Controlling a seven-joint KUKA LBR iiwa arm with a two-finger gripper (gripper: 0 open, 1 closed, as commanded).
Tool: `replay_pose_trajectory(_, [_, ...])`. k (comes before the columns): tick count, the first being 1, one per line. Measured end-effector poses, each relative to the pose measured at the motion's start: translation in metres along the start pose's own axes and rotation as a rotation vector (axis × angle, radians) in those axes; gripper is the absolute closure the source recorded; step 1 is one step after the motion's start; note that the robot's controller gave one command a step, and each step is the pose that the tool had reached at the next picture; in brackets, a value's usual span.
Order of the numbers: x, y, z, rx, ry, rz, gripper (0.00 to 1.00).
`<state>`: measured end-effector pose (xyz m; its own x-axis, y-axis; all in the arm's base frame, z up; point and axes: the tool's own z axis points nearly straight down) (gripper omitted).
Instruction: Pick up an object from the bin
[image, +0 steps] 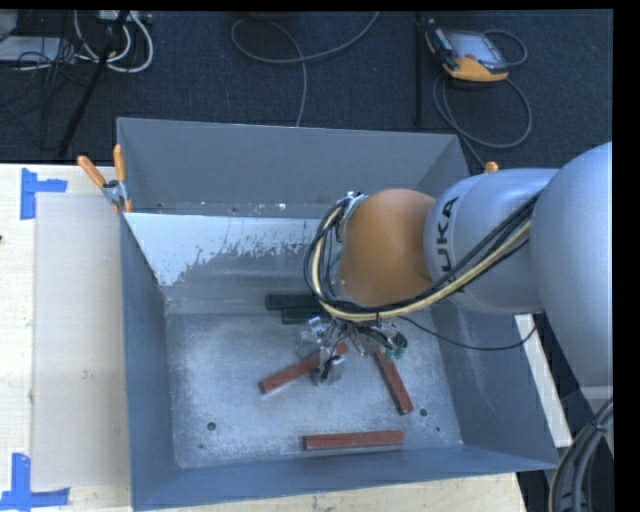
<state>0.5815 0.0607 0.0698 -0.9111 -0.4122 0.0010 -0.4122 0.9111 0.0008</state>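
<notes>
Steeply down from the right, tool (323, 370) at a reddish-brown stick (285, 380)

I read the bin (220, 395) as dull grey metal, its floor scuffed and speckled whitish. The reddish-brown bars (353, 440) look matt, perhaps wood. The arm's orange cover (385, 245) is smooth with a soft sheen, and its pale casing (565, 235) is glossy.

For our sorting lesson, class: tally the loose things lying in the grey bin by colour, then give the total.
Red-brown bars: 3 (left bar, right bar, front bar)
Dark things: 1 (dark block near the back wall, partly under the arm; it may be two pieces)
Total: 4 in view
</notes>
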Motion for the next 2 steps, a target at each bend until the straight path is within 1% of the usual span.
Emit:
replay_pose_trajectory(1, [0.034, 0.004, 0.001, -0.001, 0.003, -0.282, 1.00])
replay_pose_trajectory(2, [0.052, 0.036, -0.167, 0.004, -0.008, -0.435, 1.00])
